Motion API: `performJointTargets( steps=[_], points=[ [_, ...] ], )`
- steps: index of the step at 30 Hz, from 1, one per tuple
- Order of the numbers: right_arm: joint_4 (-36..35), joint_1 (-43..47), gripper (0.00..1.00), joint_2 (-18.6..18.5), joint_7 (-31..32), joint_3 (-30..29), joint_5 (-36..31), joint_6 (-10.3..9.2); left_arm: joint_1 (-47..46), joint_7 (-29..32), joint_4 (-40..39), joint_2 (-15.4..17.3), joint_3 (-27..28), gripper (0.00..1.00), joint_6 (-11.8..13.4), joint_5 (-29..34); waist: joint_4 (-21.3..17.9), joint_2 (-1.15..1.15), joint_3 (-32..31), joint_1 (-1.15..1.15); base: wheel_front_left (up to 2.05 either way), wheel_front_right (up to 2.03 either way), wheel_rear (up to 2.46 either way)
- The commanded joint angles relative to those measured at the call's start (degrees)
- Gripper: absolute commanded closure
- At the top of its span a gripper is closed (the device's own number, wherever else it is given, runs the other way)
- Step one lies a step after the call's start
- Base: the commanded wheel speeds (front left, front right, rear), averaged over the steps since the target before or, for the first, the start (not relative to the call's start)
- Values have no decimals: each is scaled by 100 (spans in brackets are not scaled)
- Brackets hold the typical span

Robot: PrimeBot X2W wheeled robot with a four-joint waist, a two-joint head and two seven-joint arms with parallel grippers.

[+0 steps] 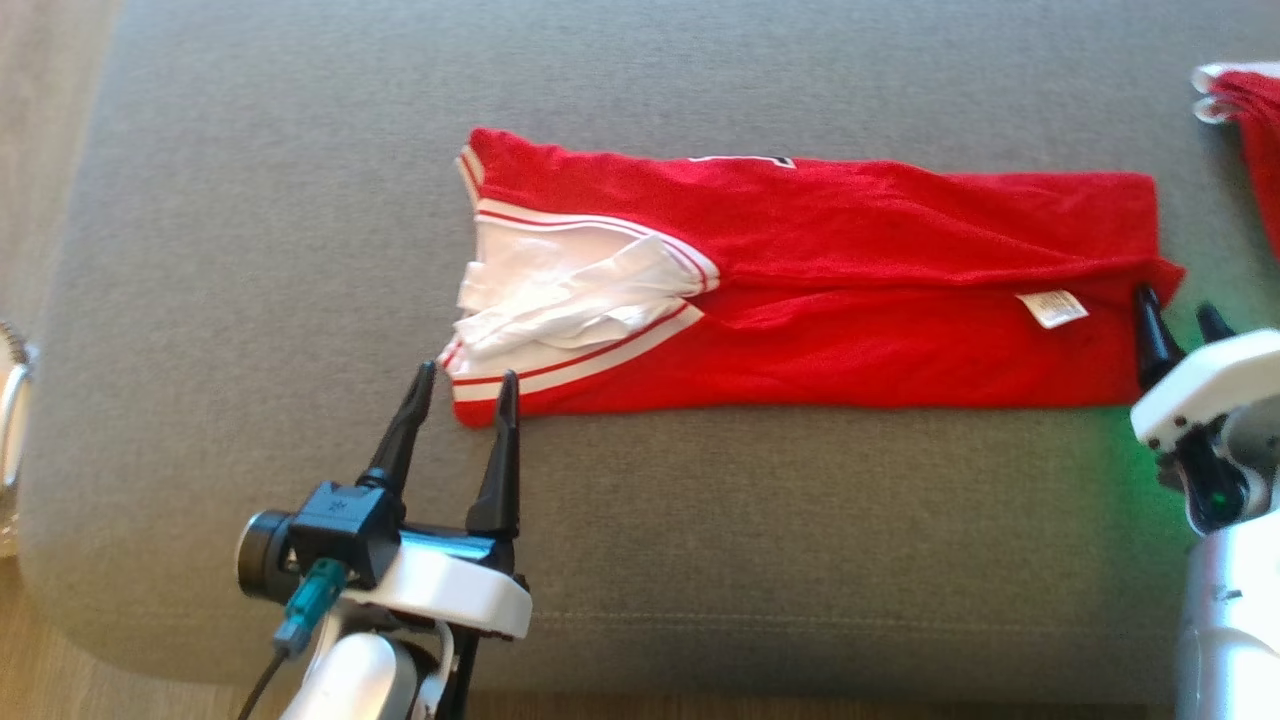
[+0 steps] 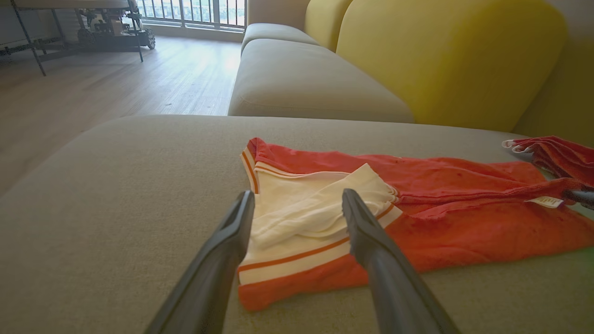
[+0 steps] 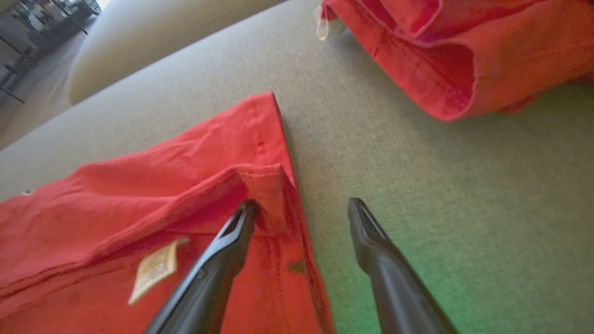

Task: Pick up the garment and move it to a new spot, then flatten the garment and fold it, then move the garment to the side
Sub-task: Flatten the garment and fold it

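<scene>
**FOLD STAGE: HALF DONE**

Shirt [image 1: 820, 290] lies on grey cushion [image 1: 700, 520], folded into a long strip. Long axis runs L–R across head view, white-trimmed end to robot's left, hem w/ label to right. Left gripper [image 1: 468, 372] and right gripper [image 1: 1178, 305]: jaws apart, empty, one at each end. Next, I judge, you pinch one end and carry it over the other.
</scene>
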Motion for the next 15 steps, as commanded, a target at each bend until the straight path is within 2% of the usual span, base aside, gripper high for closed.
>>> performJointTargets(
  steps=[1,7,12,13,15],
  points=[
    [-82,-171,0,-80,32,-4,-195,-2,-25,-68,-120,-46,262,0,-69,83,118,0,-48,0,0,0,0],
    [228,-201,0,-60,231,-164,-495,-2,73,-68,-28,-269,501,0,-329,244,206,0,-29,0,0,0,0],
    [386,-155,0,-41,449,-13,-465,-2,72,-68,-2,-377,655,0,-453,358,226,0,-23,0,0,0,0],
    [404,-141,14,-44,484,6,-461,-2,73,-69,-3,-401,691,0,-477,384,225,0,-19,0,0,0,0],
    [434,-121,56,-59,551,33,-438,-2,84,-69,-3,-447,757,0,-520,430,216,0,-17,0,0,0,0]
  ],
)
